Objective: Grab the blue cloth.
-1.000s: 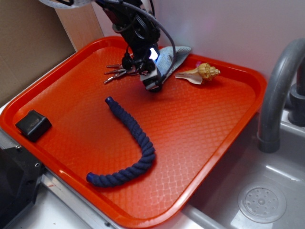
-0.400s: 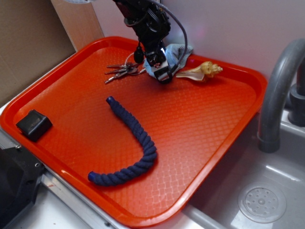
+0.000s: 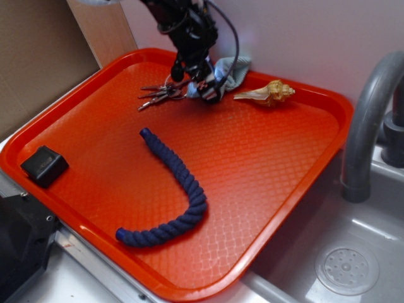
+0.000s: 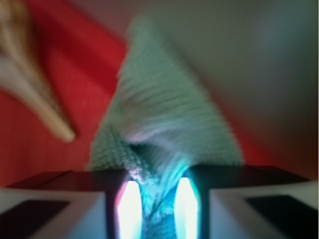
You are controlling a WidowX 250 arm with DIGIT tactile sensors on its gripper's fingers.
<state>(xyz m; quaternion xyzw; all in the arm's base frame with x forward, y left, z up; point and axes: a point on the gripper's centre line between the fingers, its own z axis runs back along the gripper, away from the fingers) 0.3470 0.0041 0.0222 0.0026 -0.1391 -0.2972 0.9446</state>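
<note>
Pinching blue cloth [image 4: 164, 129] fold, hand [image 3: 207, 87] clamped at tray's [image 3: 278, 164] 12 o'clock; next: lift clear.

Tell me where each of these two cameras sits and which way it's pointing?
Exterior: sits above the tray's near corner, looking down across the red tray toward the back wall; it shows the robot's dark arm and gripper at the blue cloth, plus keys, rope, shell and sink.
Wrist: sits on the arm just behind the gripper, looking forward past its fingers at the cloth pinched between them.
Shared: the blue cloth, shell, tray and gripper.
</note>
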